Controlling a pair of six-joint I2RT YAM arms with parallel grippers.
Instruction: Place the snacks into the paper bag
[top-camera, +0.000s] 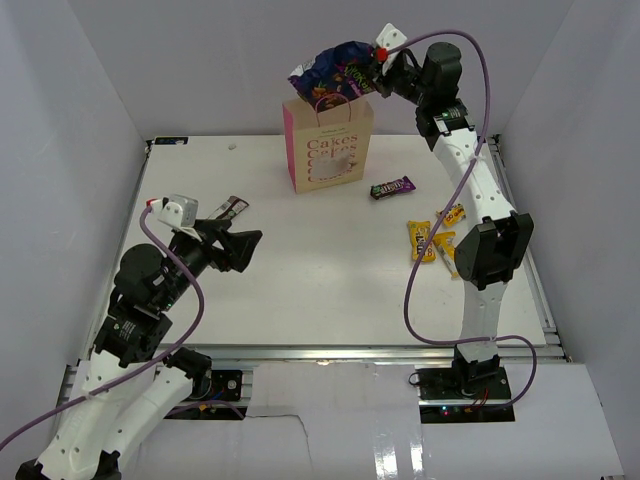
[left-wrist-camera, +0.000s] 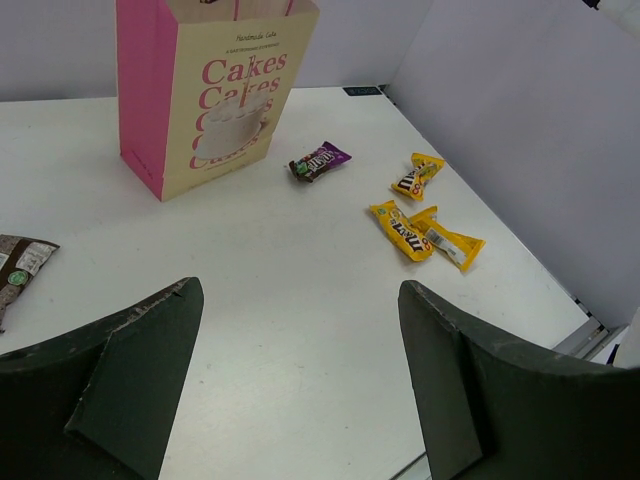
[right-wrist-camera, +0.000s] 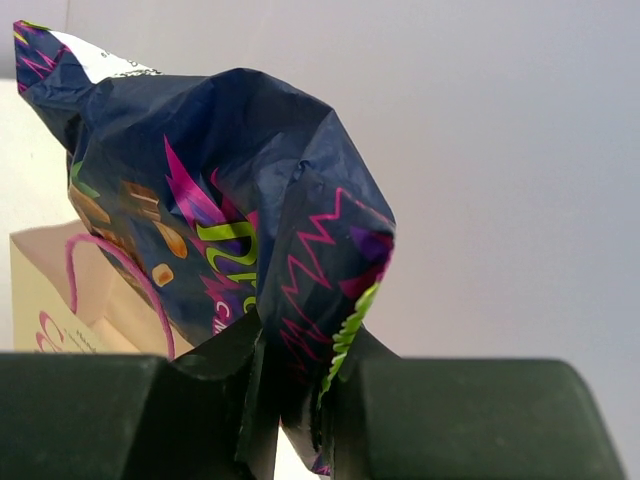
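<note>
My right gripper (top-camera: 378, 72) is shut on the blue-purple chip bag (top-camera: 335, 70) and holds it in the air just above the open top of the paper bag (top-camera: 328, 145). In the right wrist view the chip bag (right-wrist-camera: 230, 230) is pinched between the fingers, with the paper bag's rim (right-wrist-camera: 60, 290) and a pink handle below it. The dark candy bar (top-camera: 390, 188) and three yellow packets (top-camera: 432, 238) lie on the table right of the bag; they also show in the left wrist view: the dark candy bar (left-wrist-camera: 320, 161) and the yellow packets (left-wrist-camera: 420, 220). My left gripper (top-camera: 245, 245) is open and empty, high over the table's left.
A dark wrapped bar (top-camera: 230, 210) lies near the left gripper, also seen at the left edge of the left wrist view (left-wrist-camera: 18, 268). White walls enclose the table on three sides. The table's metal front rail (top-camera: 330, 352) runs along the near edge.
</note>
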